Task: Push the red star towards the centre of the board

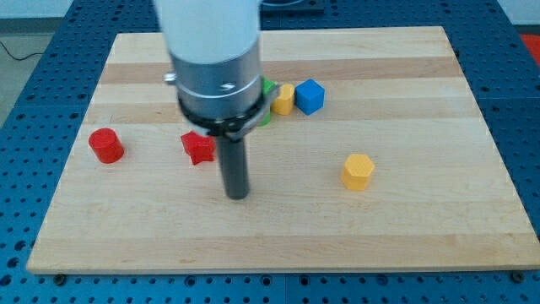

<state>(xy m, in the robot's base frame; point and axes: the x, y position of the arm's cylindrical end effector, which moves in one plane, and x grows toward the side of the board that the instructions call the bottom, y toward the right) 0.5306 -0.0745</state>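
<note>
The red star [197, 148] lies on the wooden board [405, 228], left of the middle. My tip [238, 195] rests on the board just to the right of the star and a little below it, a short gap away. The arm's grey and white body [215, 59] hangs over the board's upper middle and hides part of what lies behind it.
A red cylinder [106, 145] sits at the left. A yellow hexagonal block [358, 171] lies right of the middle. A blue cube [310, 96], a yellow block [283, 100] and a partly hidden green block [267, 88] cluster above the middle.
</note>
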